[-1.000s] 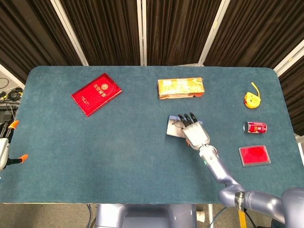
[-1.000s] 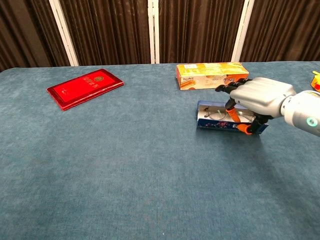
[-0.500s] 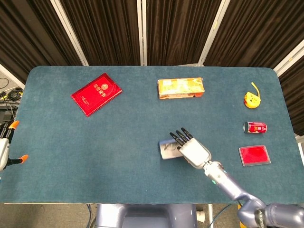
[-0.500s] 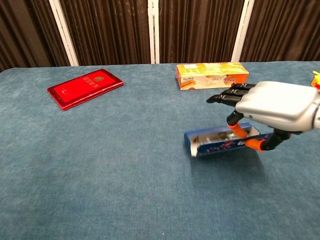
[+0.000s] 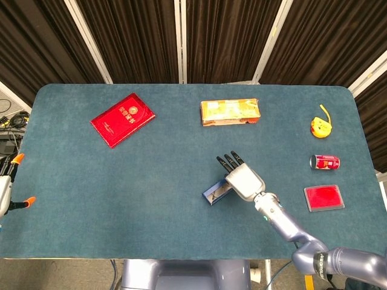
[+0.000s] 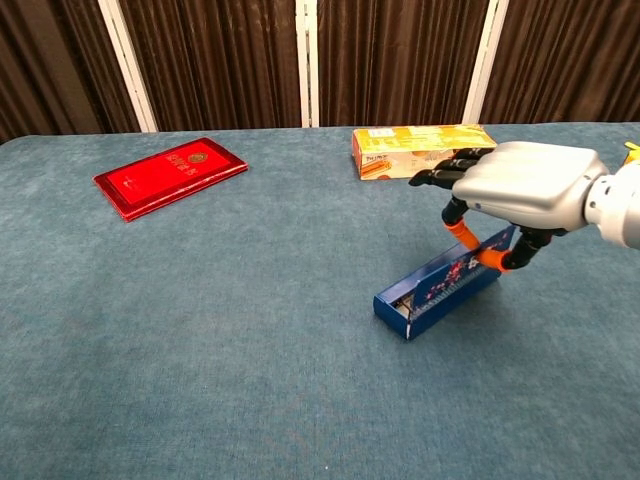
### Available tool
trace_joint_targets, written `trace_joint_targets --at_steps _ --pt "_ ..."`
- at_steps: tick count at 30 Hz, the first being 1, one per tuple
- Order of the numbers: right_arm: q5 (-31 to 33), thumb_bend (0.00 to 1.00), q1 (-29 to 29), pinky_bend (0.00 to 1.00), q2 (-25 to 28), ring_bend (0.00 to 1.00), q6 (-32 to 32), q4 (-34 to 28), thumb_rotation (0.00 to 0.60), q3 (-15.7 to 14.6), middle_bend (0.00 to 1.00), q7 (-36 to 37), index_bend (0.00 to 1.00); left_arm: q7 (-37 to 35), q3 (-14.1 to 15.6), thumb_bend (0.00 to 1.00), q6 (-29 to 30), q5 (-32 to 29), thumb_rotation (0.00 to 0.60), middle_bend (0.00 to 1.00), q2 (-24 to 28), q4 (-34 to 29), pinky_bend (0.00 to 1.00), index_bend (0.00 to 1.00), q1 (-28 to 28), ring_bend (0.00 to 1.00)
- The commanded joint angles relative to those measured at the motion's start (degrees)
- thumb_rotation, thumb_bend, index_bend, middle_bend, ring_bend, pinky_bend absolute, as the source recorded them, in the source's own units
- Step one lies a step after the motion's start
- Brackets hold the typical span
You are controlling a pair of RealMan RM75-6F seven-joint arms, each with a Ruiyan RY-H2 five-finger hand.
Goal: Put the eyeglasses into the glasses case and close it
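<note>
- Our right robot hand (image 6: pixel 525 187) hovers palm down over the right half of the desk (image 5: pixel 151 181), its dark fingers stretched forward and its orange-jointed thumb and a finger curled under the palm.
- Those curled digits hold the far end of the blue glasses case (image 6: pixel 445 287). The lid is raised at the fingers, while the case itself rests on the desk, pointing nearer and toward the left of the robot hand.
- What has changed: a second ago the case lay flat further back, just in front of the orange box (image 6: pixel 422 150), with its top open and the eyeglasses visible inside. Half a second ago it had been dragged nearer and tilted. Now it has swung round to lie diagonally, upright on its base, with its lid partly open.
- We can now see only part of the eyeglasses. They are still inside the case.
- We judge the glasses step done and the closing step under way; the lid is not yet fully shut.
- Farther out to the left of the robot hand lies a red booklet (image 5: pixel 122 119).
- Our left robot hand appears only at the far left edge of the head view.
</note>
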Motion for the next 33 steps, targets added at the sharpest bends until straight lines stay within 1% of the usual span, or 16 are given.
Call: trace_joint_targets --at_steps 1,5,7,8,9,10,11,12,14,16,20,24,26,28,31,33 --pt "0.73 0.41 0.46 0.00 -0.59 0.00 -0.15 0.13 0.600 0.30 0.00 -1.00 0.63 -0.04 0.00 0.00 0.00 0.01 0.600 0.00 0.01 -0.02 0.00 0.00 0.00 0.00" --pt "1.20 0.41 1.04 0.00 -1.52 0.00 -0.06 0.38 0.600 0.42 0.00 -2.41 0.62 -0.08 0.00 0.00 0.07 0.03 0.600 0.00 0.07 -0.10 0.00 0.00 0.03 0.00" --pt "1.28 0.40 1.45 0.00 -2.23 0.00 0.05 0.70 0.600 0.54 0.00 -3.27 0.56 -0.06 0.02 0.00 0.05 0.05 0.600 0.00 0.04 -0.10 0.00 0.00 0.02 0.00" --pt "1.50 0.39 1.55 0.00 -2.62 0.00 0.19 0.95 0.600 0.62 0.00 -3.67 0.48 -0.05 0.03 0.00 0.07 0.07 0.600 0.00 0.04 -0.11 0.00 0.00 0.03 0.00" --pt "1.67 0.34 1.65 0.00 -3.02 0.00 0.39 1.26 0.600 0.71 0.00 -4.05 0.37 -0.04 0.04 0.00 0.07 0.07 0.600 0.00 0.03 -0.11 0.00 0.00 0.04 0.00" --pt "1.79 0.29 1.78 0.00 -3.65 0.00 0.78 1.85 0.600 0.85 0.00 -4.59 0.30 -0.04 0.05 0.00 0.07 0.06 0.600 0.00 0.02 -0.11 0.00 0.00 0.03 0.00" --pt "1.82 0.19 1.89 0.00 -4.20 0.00 1.16 2.46 0.600 0.98 0.00 -5.08 0.19 -0.06 0.05 0.00 0.04 0.04 0.600 0.00 0.03 -0.11 0.00 0.00 0.03 0.00" --pt "1.69 0.14 2.02 0.00 -4.81 0.00 1.62 3.17 0.600 1.13 0.00 -5.51 0.13 -0.08 0.04 0.00 0.02 0.01 0.600 0.00 0.03 -0.10 0.00 0.00 0.03 0.00" --pt "1.42 0.10 2.23 0.00 -6.17 0.00 2.51 4.81 0.600 1.50 0.00 -5.79 0.08 -0.10 0.01 0.00 -0.05 -0.05 0.600 0.00 0.02 -0.04 0.00 0.00 -0.01 0.00" --pt "1.78 0.08 2.39 0.00 -7.12 0.00 2.83 5.86 0.600 1.95 0.00 -5.63 0.05 -0.17 0.01 0.00 -0.10 -0.05 0.600 0.00 0.02 -0.01 0.00 0.00 -0.03 0.00" --pt "2.66 0.06 2.66 0.00 -8.23 0.00 3.16 6.95 0.600 2.72 0.00 -5.20 0.05 -0.36 -0.02 0.00 -0.19 -0.11 0.600 0.00 0.07 0.11 0.00 0.00 -0.04 0.00" --pt "2.18 0.05 2.49 0.00 -7.86 0.00 4.13 6.23 0.600 3.01 0.00 -4.16 0.04 -0.65 -0.05 0.00 -0.34 -0.17 0.600 0.00 0.10 0.27 0.00 0.00 -0.07 0.00" --pt "1.90 0.04 2.20 0.00 -6.96 0.00 4.51 4.90 0.600 3.13 0.00 -2.95 0.04 -0.75 -0.06 0.00 -0.33 -0.14 0.600 0.00 0.13 0.32 0.00 0.00 -0.06 0.00" --pt "2.51 0.04 2.25 0.00 -5.12 0.00 2.88 2.69 0.600 2.79 0.00 -1.81 0.02 -0.77 -0.04 0.00 -0.27 -0.07 0.600 0.00 0.15 0.28 0.00 0.00 -0.04 0.00" --pt "5.19 0.02 3.23 0.00 -0.92 0.00 -2.13 -1.62 0.600 2.04 0.00 -1.35 0.00 -0.53 0.05 0.00 -0.23 0.06 0.600 0.00 0.09 0.21 0.00 0.00 -0.05 0.00" --pt "6.28 0.01 4.04 0.00 0.91 0.00 -4.84 -3.10 0.600 1.73 0.00 -0.55 0.00 -0.35 0.12 0.00 -0.14 0.20 0.600 0.00 0.05 0.09 0.00 0.00 -0.05 0.00"
